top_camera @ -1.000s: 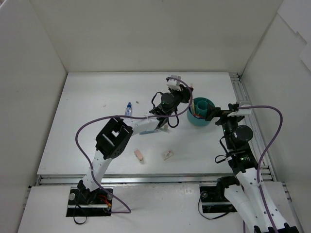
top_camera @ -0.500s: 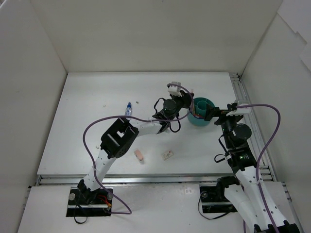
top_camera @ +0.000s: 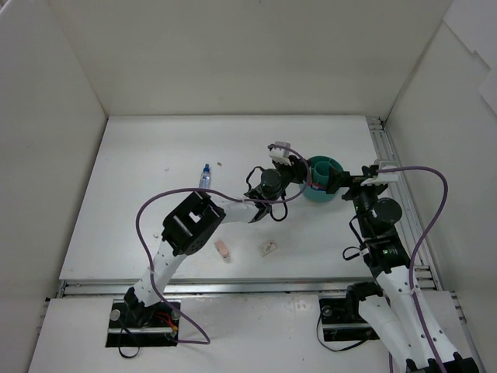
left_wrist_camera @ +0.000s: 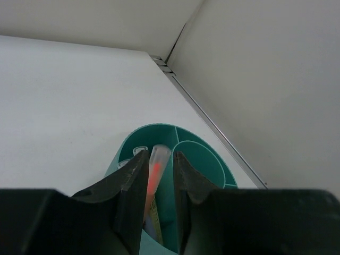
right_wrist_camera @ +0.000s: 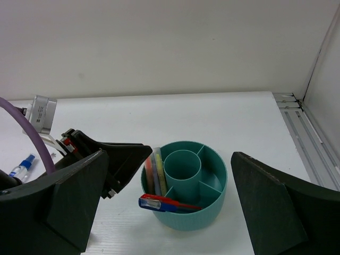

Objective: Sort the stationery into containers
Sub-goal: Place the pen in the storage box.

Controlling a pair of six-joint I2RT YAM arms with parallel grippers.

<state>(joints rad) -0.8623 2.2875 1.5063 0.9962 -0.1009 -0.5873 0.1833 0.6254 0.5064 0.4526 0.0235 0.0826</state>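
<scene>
The round teal bowl (top_camera: 323, 165) stands at the right of the table, divided into compartments around a middle cup. My left gripper (top_camera: 304, 174) hangs over its left rim (left_wrist_camera: 208, 152). Its jaws stand slightly apart, and the yellow-pink stick (left_wrist_camera: 157, 163) leans against one finger with a gap to the other. The stick's lower end rests in the left compartment (right_wrist_camera: 151, 171). A red and a blue pen (right_wrist_camera: 166, 203) lie across the near rim. My right gripper (right_wrist_camera: 169, 156) is wide open just right of the bowl (right_wrist_camera: 187, 219), holding nothing.
A small clear blue-capped bottle (top_camera: 205, 176) lies left of the arms. A pink eraser (top_camera: 223, 249) and a white eraser (top_camera: 269, 248) lie nearer the front edge. A metal rail (top_camera: 388, 167) runs along the right wall, close to the bowl.
My left gripper has moved lower and slightly toward the front, onto the bowl's left rim, and its jaws have parted a little around the stick. The right arm has barely moved.
</scene>
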